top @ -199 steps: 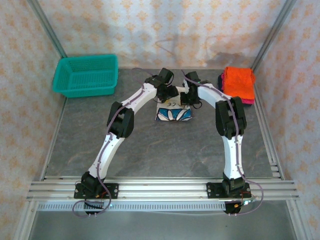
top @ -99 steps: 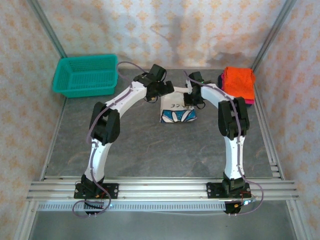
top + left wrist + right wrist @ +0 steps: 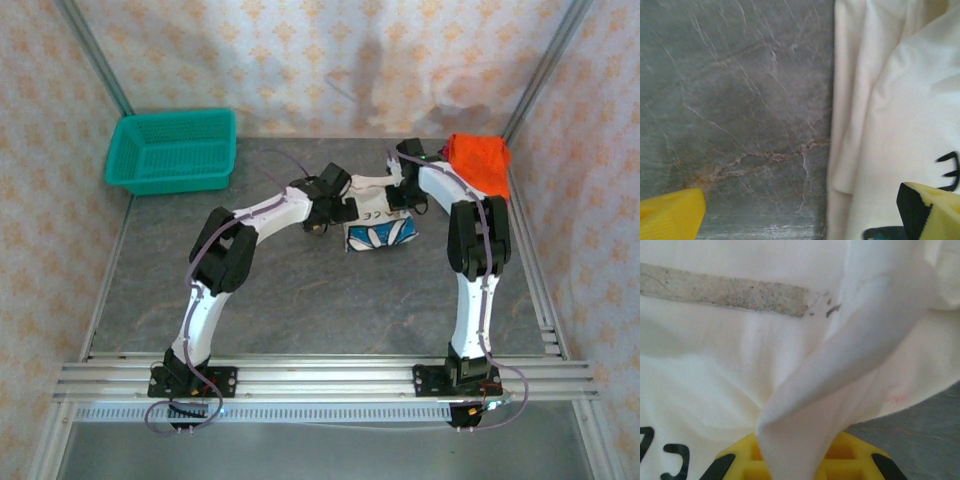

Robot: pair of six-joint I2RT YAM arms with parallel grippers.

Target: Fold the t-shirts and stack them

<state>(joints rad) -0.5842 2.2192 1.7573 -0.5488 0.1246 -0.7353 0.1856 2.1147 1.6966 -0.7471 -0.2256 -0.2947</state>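
White shirt point(image 3: 382, 222) lies folded on the table point(image 3: 300, 300), a little right of centre and toward the far half. A blue petal-like print point(image 3: 380, 236) shows along its near edge. Both arms bend in over it, one from each side. Left gripper point(image 3: 801, 210) sits at the shirt's left edge, jaws spread wide and holding nothing. In the left wrist view one yellow fingertip point(image 3: 671, 214) hangs over bare grey stone and the other over the cloth. The shirt's folded edge runs straight up the frame between them. Whether the tips touch table or cloth, cannot tell. Right gripper point(image 3: 403, 196) is at the shirt's far right corner, near the orange shirt point(image 3: 478, 162). Its jaws are clenched on the white shirt. In the right wrist view a ridge of white cloth runs down between the yellow pads point(image 3: 852, 457) and is pinched there, with the rest of the fabric draped loose around it. A grey speckled strip point(image 3: 725, 290) crosses the cloth higher in that view. Black lettering point(image 3: 660, 452) shows at lower left, and a sliver of table at lower right. The orange shirt sits folded at the far right corner of the table, just right of the right arm and apart from the white shirt. What lies under it is largely hidden by that arm. Teal basket point(image 3: 172, 150) stands at the far left, well apart from both shirts.
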